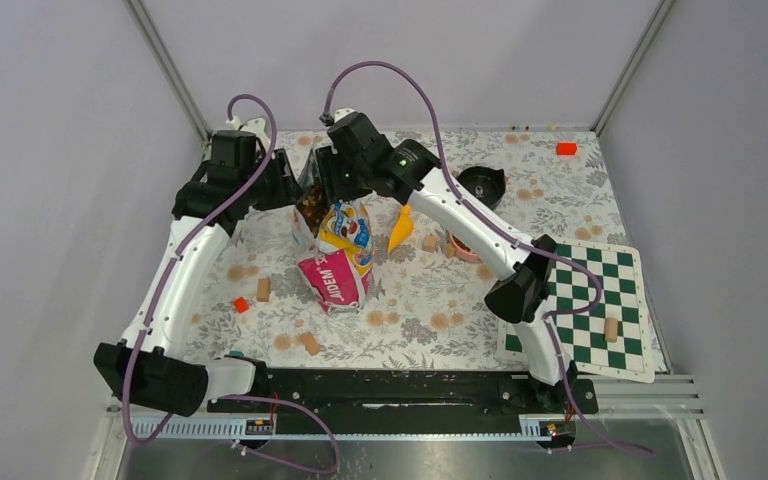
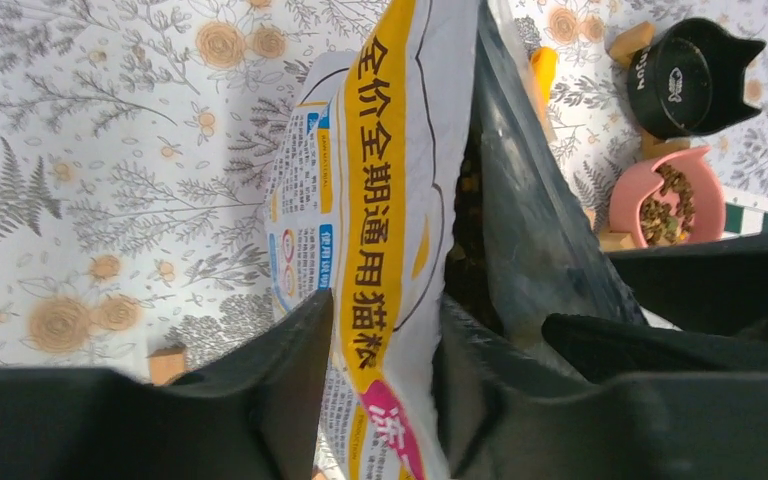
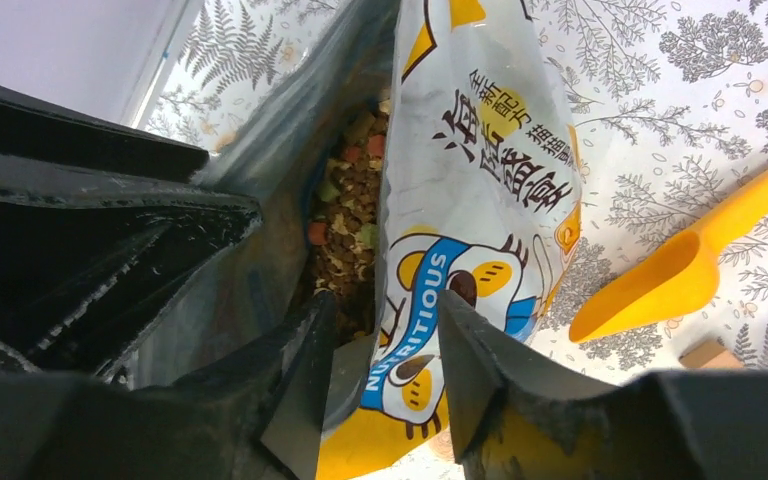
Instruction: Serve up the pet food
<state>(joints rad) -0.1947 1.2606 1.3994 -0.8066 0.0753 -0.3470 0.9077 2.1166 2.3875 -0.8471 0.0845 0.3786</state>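
Observation:
The yellow, white and pink bag (image 1: 340, 255) stands upright mid-table with its top spread open. Pet food (image 3: 345, 215) shows inside it as mixed brown, red and tan kibble, and more kibble (image 2: 668, 200) lies in the pink bowl (image 2: 702, 165). My left gripper (image 2: 380, 310) straddles the bag's left wall (image 2: 380, 150), jaws apart. My right gripper (image 3: 385, 310) straddles the opposite wall (image 3: 480, 150), one finger inside the bag and one outside, also apart. From above, both grippers (image 1: 295, 190) (image 1: 328, 188) meet over the bag's mouth. A yellow scoop (image 3: 680, 270) lies on the cloth to the bag's right.
A black cat-eared bowl (image 1: 482, 183) sits behind the pink bowl (image 1: 465, 250). A green chessboard (image 1: 590, 300) lies at the right with a wooden cube (image 1: 612, 328) on it. More cubes (image 1: 263, 290) (image 1: 308, 342) and small red blocks (image 1: 240, 305) (image 1: 566, 148) are scattered about.

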